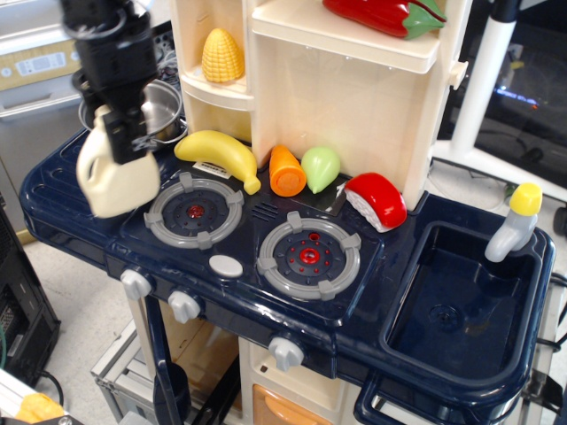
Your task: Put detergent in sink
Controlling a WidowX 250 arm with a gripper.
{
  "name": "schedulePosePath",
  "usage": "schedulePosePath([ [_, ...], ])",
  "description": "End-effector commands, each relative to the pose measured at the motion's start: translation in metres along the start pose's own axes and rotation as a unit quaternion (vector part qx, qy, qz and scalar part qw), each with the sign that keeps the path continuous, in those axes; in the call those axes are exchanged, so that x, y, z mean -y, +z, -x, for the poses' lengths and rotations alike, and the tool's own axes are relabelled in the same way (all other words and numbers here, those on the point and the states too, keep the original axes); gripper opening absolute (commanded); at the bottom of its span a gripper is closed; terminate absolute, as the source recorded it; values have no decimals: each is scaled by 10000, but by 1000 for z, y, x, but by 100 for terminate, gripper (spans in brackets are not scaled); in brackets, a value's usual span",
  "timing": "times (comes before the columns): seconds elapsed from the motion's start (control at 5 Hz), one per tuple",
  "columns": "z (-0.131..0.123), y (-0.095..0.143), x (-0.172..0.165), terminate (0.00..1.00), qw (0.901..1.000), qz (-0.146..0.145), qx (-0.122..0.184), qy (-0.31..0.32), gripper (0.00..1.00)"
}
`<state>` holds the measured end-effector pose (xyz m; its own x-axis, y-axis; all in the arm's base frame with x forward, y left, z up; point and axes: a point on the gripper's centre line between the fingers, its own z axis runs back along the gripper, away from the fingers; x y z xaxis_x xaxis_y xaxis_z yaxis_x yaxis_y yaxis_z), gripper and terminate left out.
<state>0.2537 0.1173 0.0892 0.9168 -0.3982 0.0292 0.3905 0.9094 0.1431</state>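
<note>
While clamped at its top between closed fingers (127, 133), detergent (115, 177) hangs tilted, sink (461, 305) well apart

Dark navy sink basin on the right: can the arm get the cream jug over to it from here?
Probably yes. The tool holds the cream-white plastic jug clear of the counter, and the dark navy sink basin is open on top; only the grey faucet stands at its rim.

Bright, even light; detergent (118, 177) and gripper motion-blurred, rest sharp
</note>
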Motion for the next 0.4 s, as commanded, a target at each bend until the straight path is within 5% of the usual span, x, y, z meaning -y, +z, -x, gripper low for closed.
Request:
schedulePosePath([
  [0.0, -58, 52, 56, 0, 9859, -133, 519, 1582, 0],
  [0.2, -90, 54, 93, 0, 9729, -5, 830, 2160, 0],
])
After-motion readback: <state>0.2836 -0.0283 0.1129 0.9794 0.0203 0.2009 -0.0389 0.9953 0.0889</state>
